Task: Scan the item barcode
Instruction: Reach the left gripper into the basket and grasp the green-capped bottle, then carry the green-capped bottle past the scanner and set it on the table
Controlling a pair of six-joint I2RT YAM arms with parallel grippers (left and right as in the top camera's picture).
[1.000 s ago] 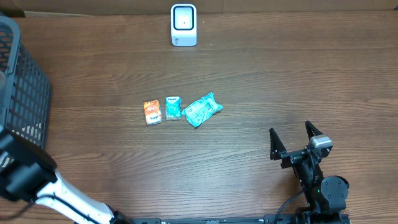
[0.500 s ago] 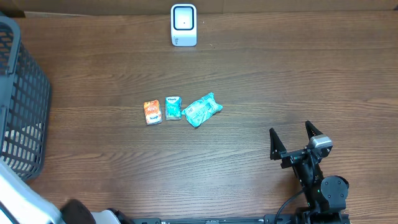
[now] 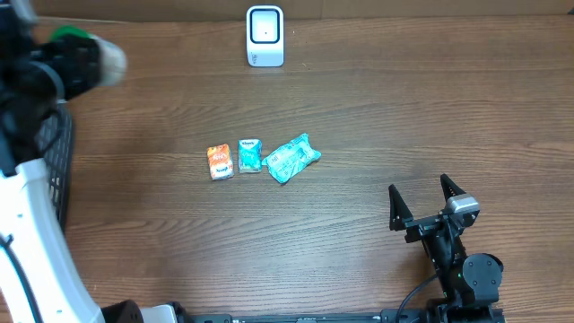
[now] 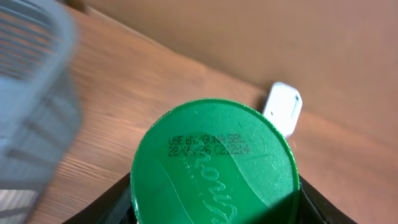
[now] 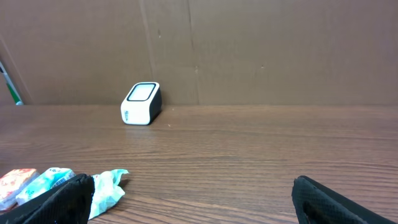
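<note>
At the far left we see the biggest change. The left arm lay low across the bottom-left corner a second ago and had almost left the overhead view half a second ago. Now it reaches up into the top-left corner, blurred. It covers most of the dark mesh basket, which was in plain view a moment before. Only a strip of the basket's wall shows, and we cannot tell what lies in it. The left gripper is clamped on the green tub, one dark finger on each side, with the tub's round green base and printed date line facing the wrist camera. The tub is held in the air over the far-left part of the table, well left of the scanner. We cannot see whether anything is inside the tub. Further right nothing has shifted. The orange packet, the small teal packet and the crumpled teal packet lie in a row mid-table, the first two just beside each other. The white scanner stands upright at the far edge. At the right, the right gripper sits low near the front edge as before, its jaws spread wide and holding nothing.
</note>
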